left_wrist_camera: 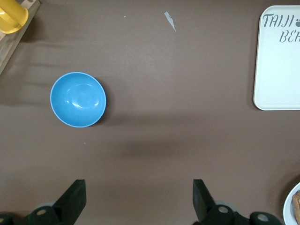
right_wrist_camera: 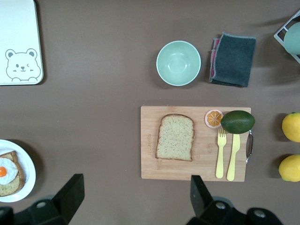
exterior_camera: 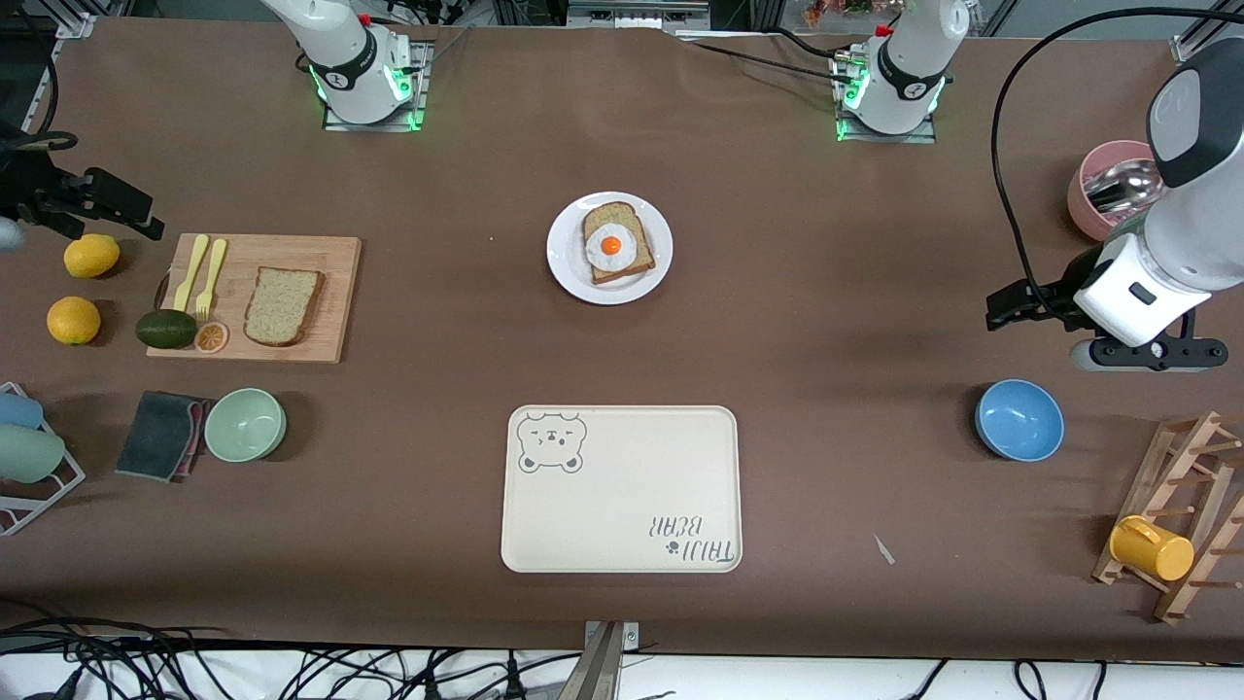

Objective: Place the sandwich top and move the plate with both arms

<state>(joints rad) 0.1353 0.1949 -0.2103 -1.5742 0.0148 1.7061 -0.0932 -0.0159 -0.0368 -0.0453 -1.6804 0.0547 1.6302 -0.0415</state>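
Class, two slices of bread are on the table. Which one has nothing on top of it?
The plain slice lying on the wooden cutting board is bare. The other slice, on the white plate, carries a fried egg.

The front view looks down steeply from high at the table's long edge, facing both arm bases. Each wrist view looks straight down from well above: both share the bear tray (left_wrist_camera: 276, 70) and white plate (right_wrist_camera: 28, 185) with it.

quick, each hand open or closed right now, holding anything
Left hand: open, holding nothing, over bare table.
Right hand: open, holding nothing, over the board's edge.
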